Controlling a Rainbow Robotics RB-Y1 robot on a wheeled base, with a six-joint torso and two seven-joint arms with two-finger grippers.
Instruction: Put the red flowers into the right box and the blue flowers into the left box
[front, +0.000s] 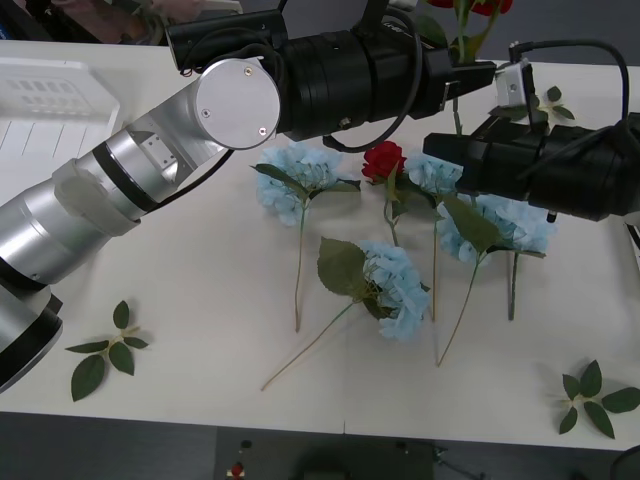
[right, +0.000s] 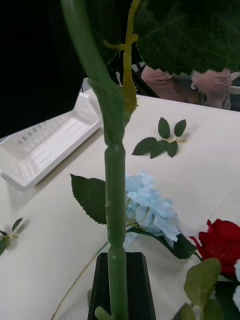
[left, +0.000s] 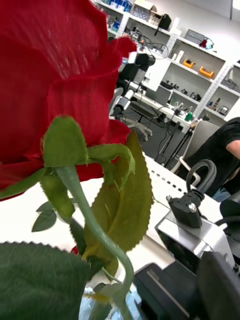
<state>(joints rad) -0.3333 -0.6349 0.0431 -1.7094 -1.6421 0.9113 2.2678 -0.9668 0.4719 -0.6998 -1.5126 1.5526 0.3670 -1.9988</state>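
Rose (left: 60, 85) fills my left wrist cam, left gripper (front: 478, 75) lower right gripping its stem (front: 457, 105); right gripper's fingers I can't tell.

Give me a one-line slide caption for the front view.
Both arms meet over the table's far side, a red rose raised there, while four blue flowers and another rose lie below.

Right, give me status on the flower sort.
Left gripper and right gripper both at the raised red rose stem, far side of table. Another red rose and four blue flowers lying on the table. Nothing blocking.
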